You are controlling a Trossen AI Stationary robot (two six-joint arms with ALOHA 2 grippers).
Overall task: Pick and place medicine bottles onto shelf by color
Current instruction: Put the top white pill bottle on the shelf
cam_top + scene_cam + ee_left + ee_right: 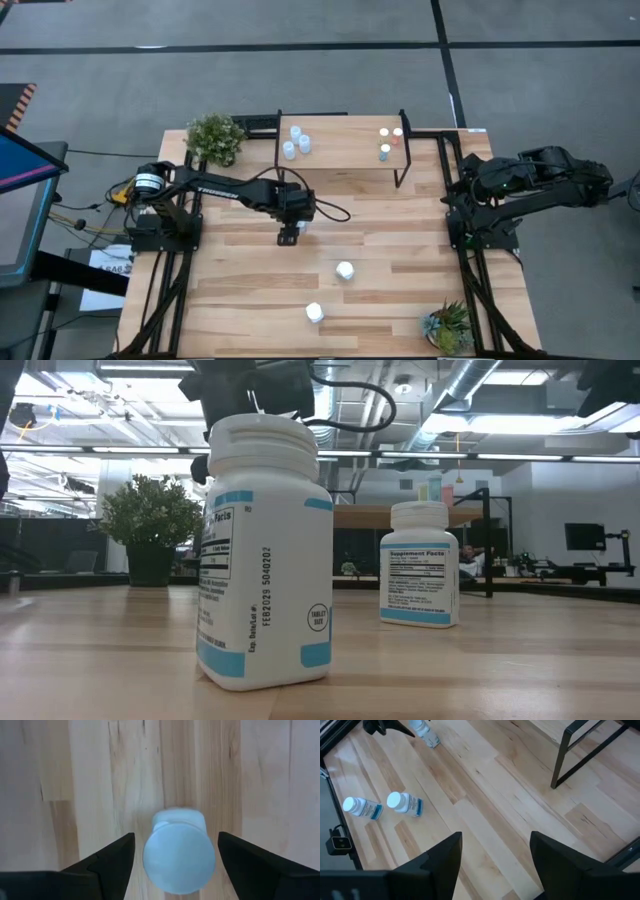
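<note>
A white medicine bottle [179, 857] with a pale cap stands upright on the tabletop. My left gripper [176, 836] is open and points down over it, one finger on either side with a gap at each; it also shows in the high view [289, 232]. Two more white bottles [344, 270] [314, 313] stand nearer the front edge. The shelf [340, 150] at the far side carries pale-blue bottles [297, 141] on its left end and small coloured ones [388, 139] on its right end. My right gripper [495, 837] is open and empty at the table's right edge.
A green potted plant [215, 137] stands at the far left corner and another [447, 325] at the near right corner. The shelf's black legs [403, 170] stand on the far part of the table. Black frame rails [165, 290] run along both sides.
</note>
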